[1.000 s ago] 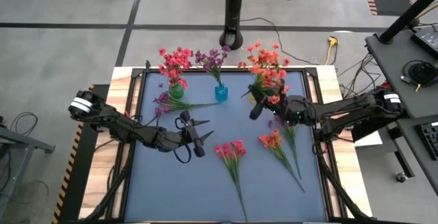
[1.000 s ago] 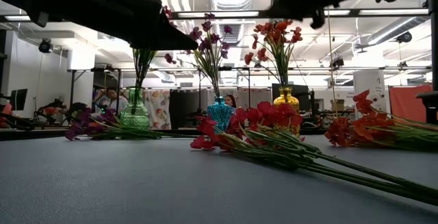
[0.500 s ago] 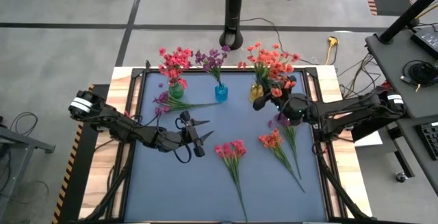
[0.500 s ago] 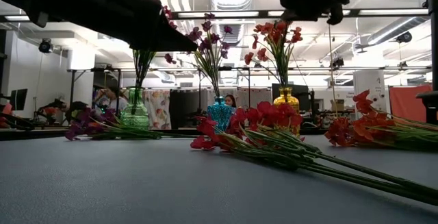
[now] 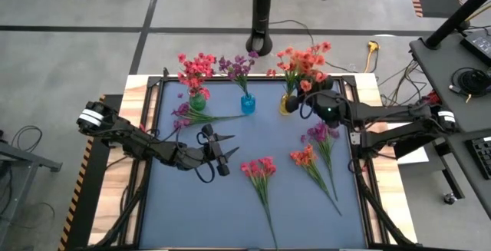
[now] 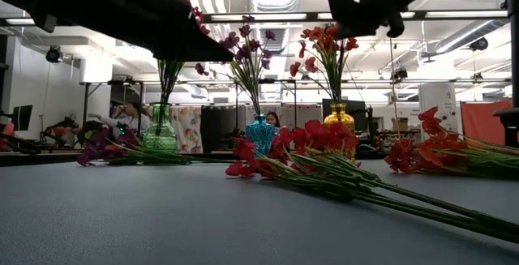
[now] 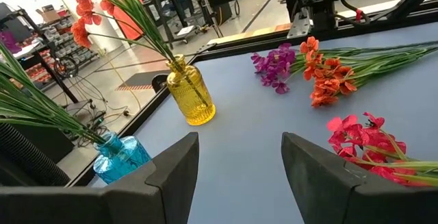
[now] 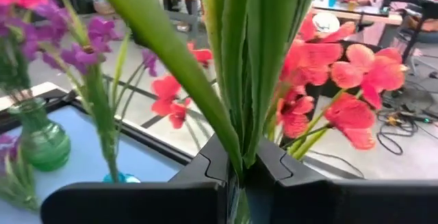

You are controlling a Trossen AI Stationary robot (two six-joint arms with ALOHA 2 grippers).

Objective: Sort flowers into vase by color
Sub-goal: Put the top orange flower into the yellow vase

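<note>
Blue table, right gripper clamping orange-red sprig over yellow vase — left gripper spread, empty.

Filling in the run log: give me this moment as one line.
right gripper: shut on orange-red sprig, above yellow vase | left gripper: open, empty, mid-table | loose sprigs on mat: four

The desk has a blue-grey top in a dark frame. Along its far edge stand a green vase, a blue vase and a yellow vase. A purple sprig lies near the green vase. Toward the right edge lie another purple sprig and an orange-red sprig; a pink-red sprig lies mid-desk.
</note>
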